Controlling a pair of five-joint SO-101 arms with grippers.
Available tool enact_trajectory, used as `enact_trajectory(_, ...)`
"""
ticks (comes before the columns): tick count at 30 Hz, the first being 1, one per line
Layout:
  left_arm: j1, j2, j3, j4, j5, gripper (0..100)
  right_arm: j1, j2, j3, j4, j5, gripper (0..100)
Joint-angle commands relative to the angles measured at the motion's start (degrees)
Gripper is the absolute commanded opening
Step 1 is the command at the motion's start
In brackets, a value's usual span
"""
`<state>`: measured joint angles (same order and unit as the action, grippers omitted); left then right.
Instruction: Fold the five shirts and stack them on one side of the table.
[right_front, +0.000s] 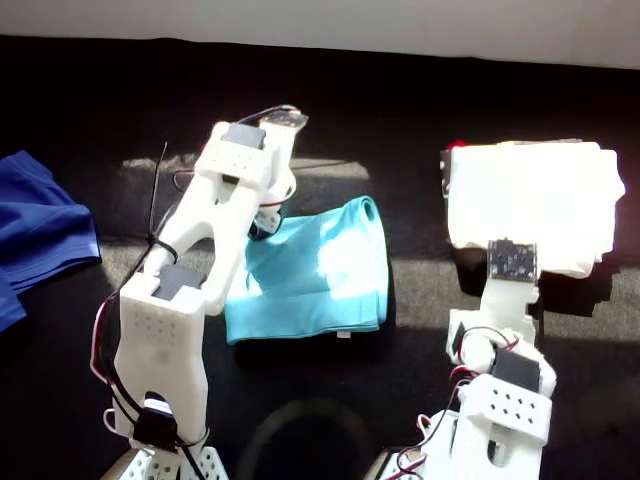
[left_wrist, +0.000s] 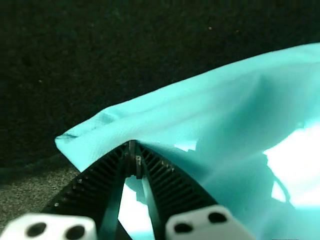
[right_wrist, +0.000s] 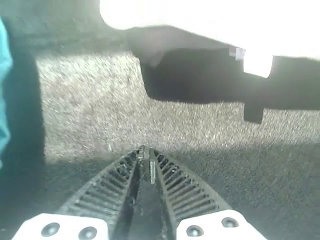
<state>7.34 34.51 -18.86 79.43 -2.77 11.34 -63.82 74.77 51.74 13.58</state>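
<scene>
High view: the teal shirt (right_front: 320, 270) lies mid-desk, between the two arms. The left arm reaches over its left side, and the right arm sits near right, just short of the white stack (right_front: 530, 205).
Left wrist view: the left gripper (left_wrist: 135, 155) has its jaws closed, with the tips pinched on the shirt's edge beside a raised corner.
Right wrist view: the right gripper (right_wrist: 145, 155) is closed on nothing, above the bare black desk (right_front: 400, 100).
Teal shirt: partly folded and roughly square, with its far right edge rolled up.
White stack: folded cloth at far right, washed out by sun, with a red bit (right_front: 457, 147) at its far left corner.
Blue shirt (right_front: 40, 230): crumpled at the left edge, well apart from the teal one.
</scene>
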Motion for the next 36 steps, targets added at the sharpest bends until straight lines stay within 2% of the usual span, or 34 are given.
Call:
enact_trajectory(1, -3.56, -1.98, 2.68, -3.96, -0.53, 1, -6.73, 0.13, -15.16, 6.90, -4.66, 0.6)
enact_trajectory(4, -6.11, -1.98, 3.56, -4.75, -0.53, 1, -19.12, 1.01, -18.95, 8.13, -8.97, 0.6)
enact_trajectory(8, -7.08, -2.15, 3.47, -5.01, -0.44, 1, -34.07, 6.90, -18.95, 3.12, -11.25, 0.6)
enact_trajectory(11, -7.08, -2.15, 3.38, -5.01, -0.44, 1, -39.52, 14.99, -18.33, -0.48, -11.52, 0.6)
enact_trajectory(16, -7.08, -1.98, 3.91, -6.68, -0.44, 1, -39.69, 30.29, -16.84, -4.62, -11.52, 0.6)
enact_trajectory(19, -7.69, -2.07, 3.38, -6.68, -0.35, 1, -38.11, 34.42, -16.48, -4.97, -11.60, 0.6)
enact_trajectory(25, -8.04, -1.98, 4.35, -8.26, -0.44, 1, -31.87, 30.90, -16.22, -3.12, -11.43, 0.6)
enact_trajectory(31, -8.40, -2.33, 4.35, -8.88, -0.35, 1, -31.60, 25.71, -15.25, 2.95, -11.34, 0.6)
enact_trajectory(34, -8.31, -2.68, 2.95, -8.00, -0.18, 1, -31.52, 23.52, -13.93, 2.95, -7.82, 0.6)
enact_trajectory(36, -8.31, -2.68, 0.22, -4.13, -0.18, 1, -31.25, 21.41, -14.20, 2.95, -6.51, 0.6)
